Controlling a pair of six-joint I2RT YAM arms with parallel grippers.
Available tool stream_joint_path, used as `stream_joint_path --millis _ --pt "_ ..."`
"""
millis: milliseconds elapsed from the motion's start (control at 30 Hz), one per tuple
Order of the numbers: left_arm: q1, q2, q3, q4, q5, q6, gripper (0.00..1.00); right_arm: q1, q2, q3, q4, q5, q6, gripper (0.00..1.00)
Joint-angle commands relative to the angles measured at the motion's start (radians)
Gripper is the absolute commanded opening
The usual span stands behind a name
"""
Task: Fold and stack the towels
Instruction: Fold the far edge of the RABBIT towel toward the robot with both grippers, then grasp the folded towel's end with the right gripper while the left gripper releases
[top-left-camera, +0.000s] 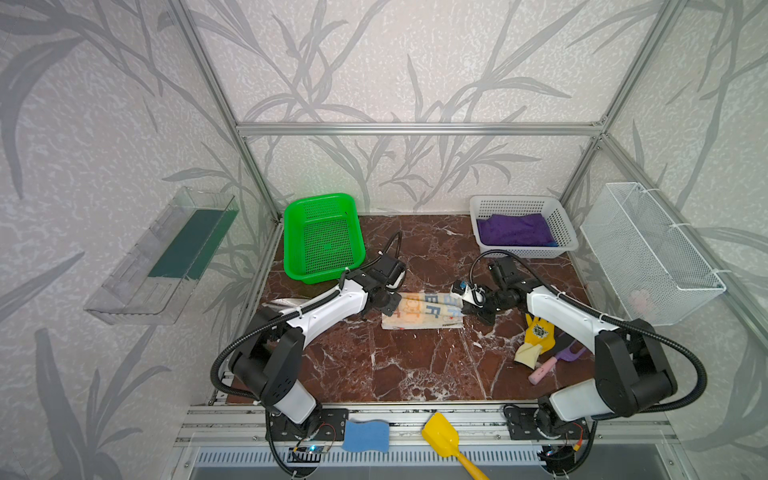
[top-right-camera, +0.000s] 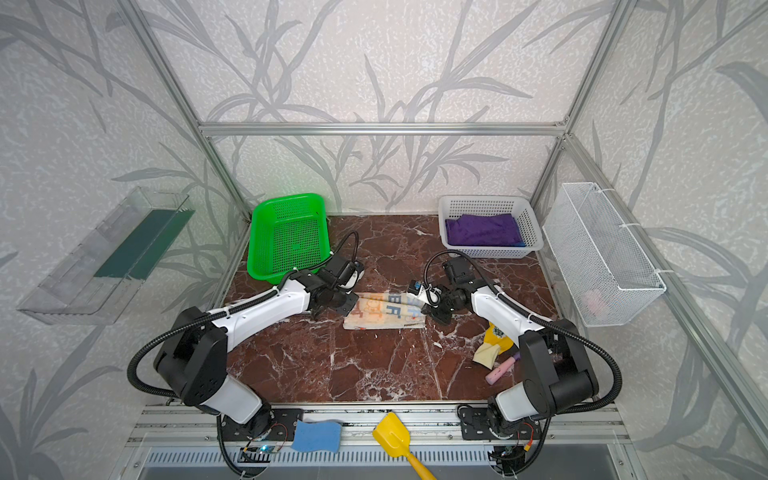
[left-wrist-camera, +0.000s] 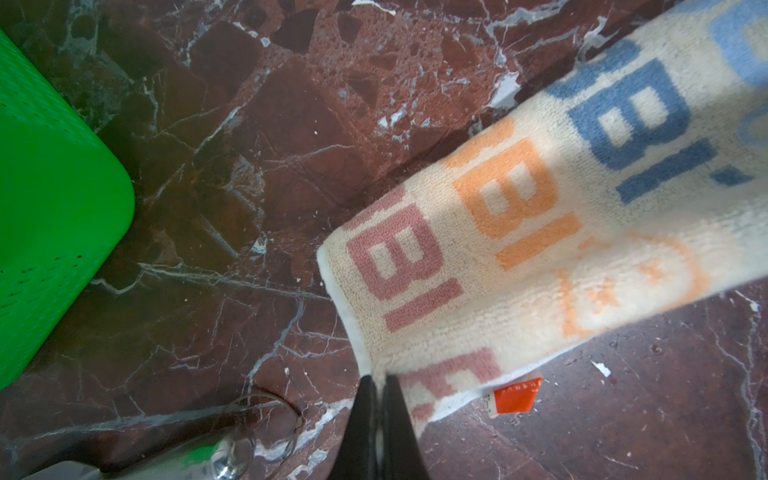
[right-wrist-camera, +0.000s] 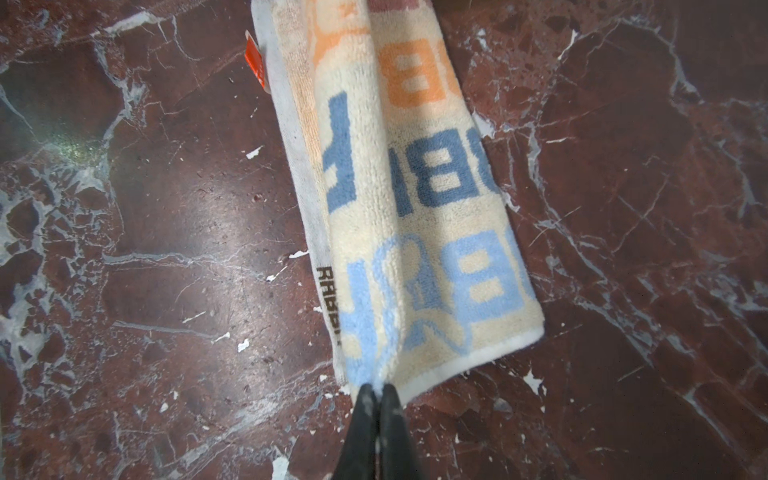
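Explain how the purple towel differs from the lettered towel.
The purple towel is plain; the lettered towel is cream with blue and orange print. The purple towel sits in the white basket, ungripped; the lettered towel lies on the table, pinched at its ends by the left gripper and right gripper. Both are soft cloth.

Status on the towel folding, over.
Left gripper shut on one end of the lettered towel, right gripper shut on the opposite end. Towel part-folded on the table. Purple towel in white basket. Yellow glove lies clear, nothing blocking.
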Motion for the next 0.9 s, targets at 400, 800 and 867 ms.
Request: stream_joint_path --millis 400,800,867 --pt "-0.046 0.010 -0.072 -0.018 0.014 -0.097 0.11 0.069 0.080 -0.011 -0.089 0.077 0.022 0.20" --pt "-0.057 -0.117 -0.135 -0.033 0.021 -0.129 0.93 0.083 0.012 0.016 -0.107 0.165 0.194 0.48" --pt "-0.056 -0.145 -0.139 -0.018 0.032 -0.135 0.99 0.072 0.001 0.041 -0.106 0.158 0.278 0.50"
